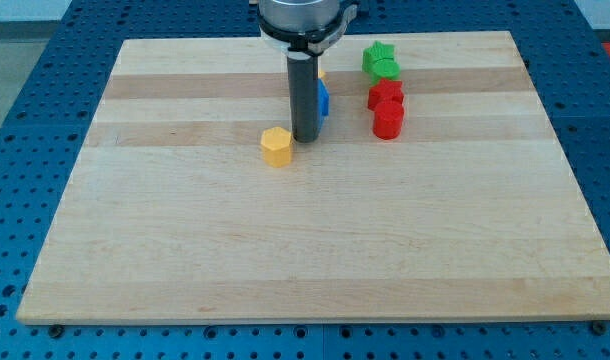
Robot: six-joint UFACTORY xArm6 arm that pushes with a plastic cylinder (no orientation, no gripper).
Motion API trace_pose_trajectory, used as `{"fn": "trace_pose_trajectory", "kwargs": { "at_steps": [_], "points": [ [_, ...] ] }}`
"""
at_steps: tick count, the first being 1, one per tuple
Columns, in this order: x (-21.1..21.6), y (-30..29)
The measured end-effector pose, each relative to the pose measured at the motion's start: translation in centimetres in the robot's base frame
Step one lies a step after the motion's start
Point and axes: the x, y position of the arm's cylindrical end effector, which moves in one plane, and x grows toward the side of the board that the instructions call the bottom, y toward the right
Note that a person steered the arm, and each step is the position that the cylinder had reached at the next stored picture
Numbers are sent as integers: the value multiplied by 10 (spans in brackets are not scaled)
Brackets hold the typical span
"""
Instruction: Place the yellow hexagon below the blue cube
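On a pale wooden counter point(315, 250), my tip point(306, 137) stands just to the view's right of the yellow hexagon point(276, 146), close beside it, though contact cannot be confirmed from this angle. The arm carries no claw at all, only a straight dark rod, so nothing is held and nothing can open or close. The blue cube point(324, 99) sits directly behind the rod toward the view's top, mostly hidden by it, with a sliver of another yellow block point(321, 73) peeking out above. The hexagon lies below and to the left of the cube, so the move likely calls for nudging it rightward, which would mean bringing my tip round to its left side. Well to the right, two green blocks point(381, 62) and two red blocks point(386, 108) form a column.
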Motion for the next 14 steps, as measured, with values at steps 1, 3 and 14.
{"fn": "trace_pose_trajectory", "kwargs": {
  "at_steps": [1, 3, 14],
  "points": [
    [20, 1],
    [77, -12],
    [24, -27]
  ]
}}
